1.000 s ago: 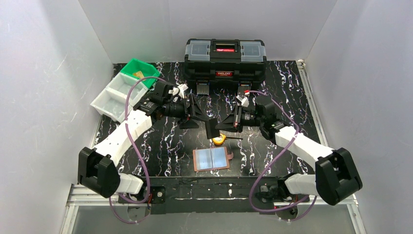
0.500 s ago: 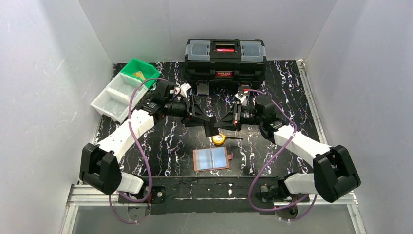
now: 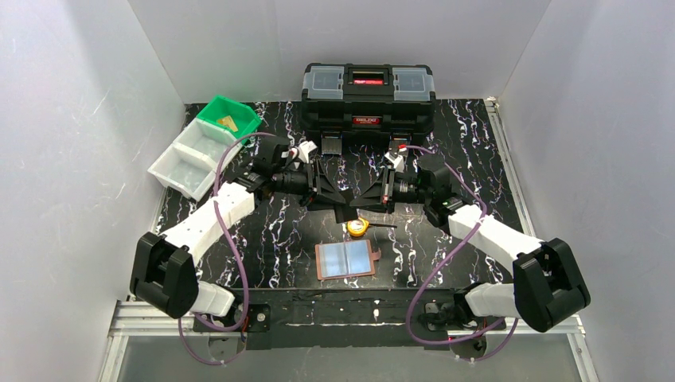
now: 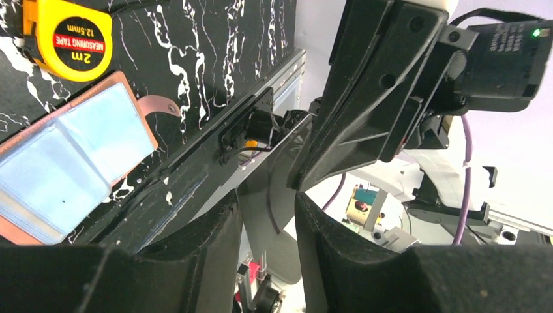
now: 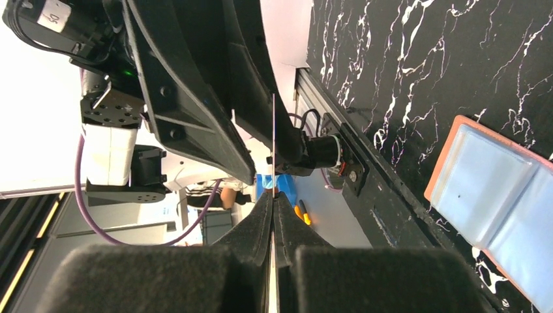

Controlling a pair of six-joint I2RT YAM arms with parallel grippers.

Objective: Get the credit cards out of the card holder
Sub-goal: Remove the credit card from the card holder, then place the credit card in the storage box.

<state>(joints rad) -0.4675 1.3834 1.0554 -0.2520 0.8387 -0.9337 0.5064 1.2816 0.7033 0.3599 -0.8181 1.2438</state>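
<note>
Your right pincer (image 5: pixel 273 199) pinches the black card (image 4: pixel 277 169) in the air. Its free end pokes straight into your left pincer (image 4: pixel 266 199), which is half open.

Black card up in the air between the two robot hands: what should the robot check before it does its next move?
1. Right gripper is pinching the black card: ok.
2. Card sits inside the left gripper: ok.
3. Left gripper grips it firmly enough for the right to let go: cannot tell.
4. Card holder lies open on the table, apart from both grippers: ok.
5. Card holder's sleeves are all emptied: cannot tell.
</note>
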